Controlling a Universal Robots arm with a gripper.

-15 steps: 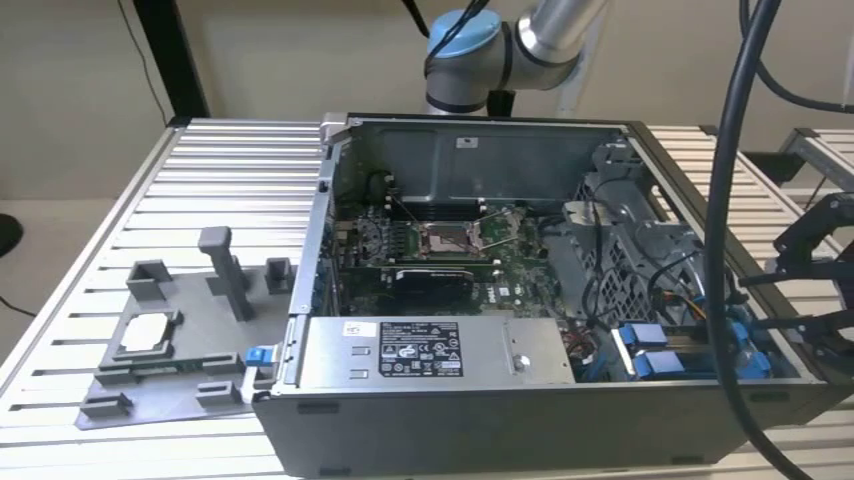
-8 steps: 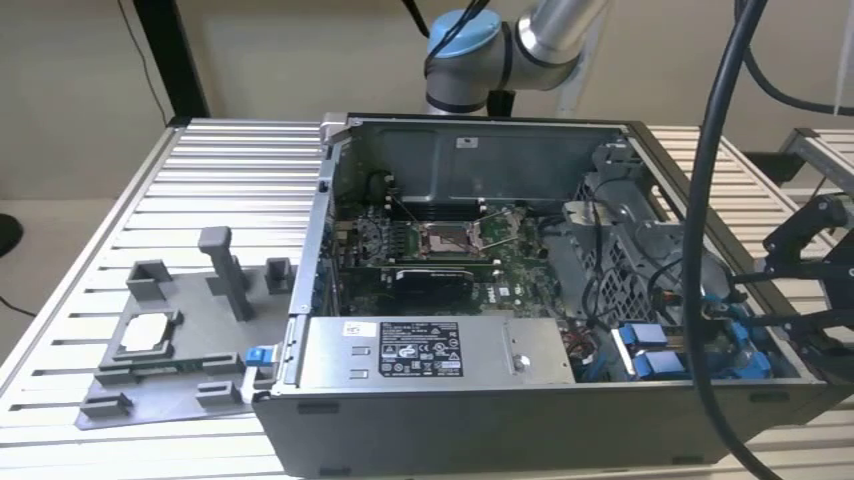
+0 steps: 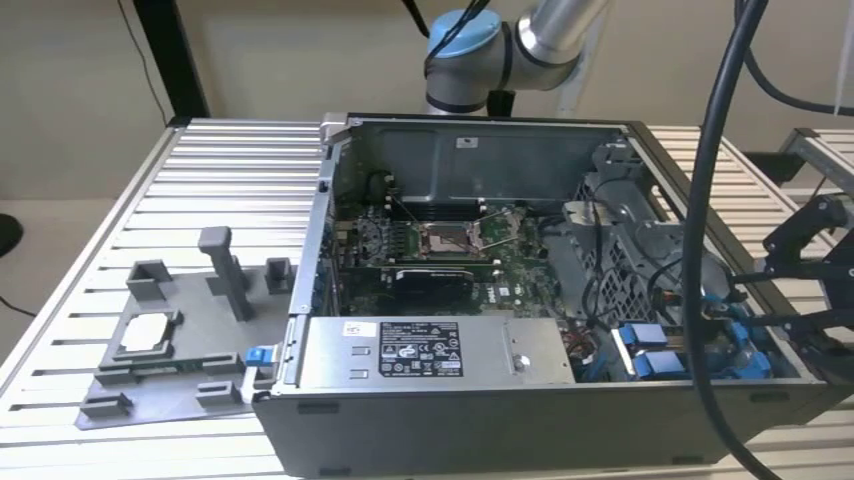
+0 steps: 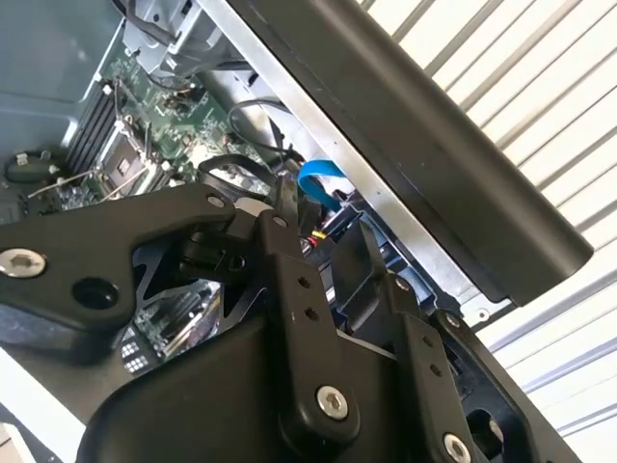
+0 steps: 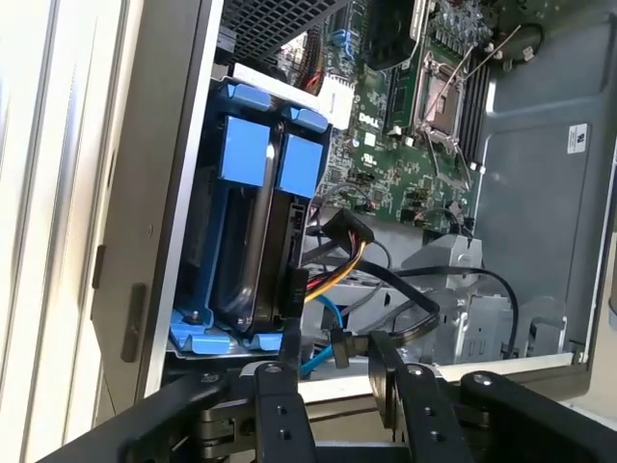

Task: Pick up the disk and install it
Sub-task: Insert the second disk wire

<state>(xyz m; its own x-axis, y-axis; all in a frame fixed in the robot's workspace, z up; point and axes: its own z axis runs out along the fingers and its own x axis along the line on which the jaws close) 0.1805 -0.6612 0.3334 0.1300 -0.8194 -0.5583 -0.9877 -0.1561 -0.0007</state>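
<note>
Black tool (image 5: 339,386) links sit closest in both wrist views. Its jaws are spread apart with nothing between them, so it's released and empty, hanging just outside the case (image 3: 561,425) by the drive corner.

Right past it is the disk (image 5: 253,260), edge-on in its blue bracket (image 5: 246,154) and slotted down into the drive cage (image 5: 198,333). To me that looks seated, which would explain the empty tool.

Orange and black cables (image 5: 337,253) hang just beside the cage, I'd guess to reach the drive's connectors. Further back is the green motherboard (image 5: 405,164), and the whole case lies on its side on the slatted surface (image 3: 214,180).
</note>
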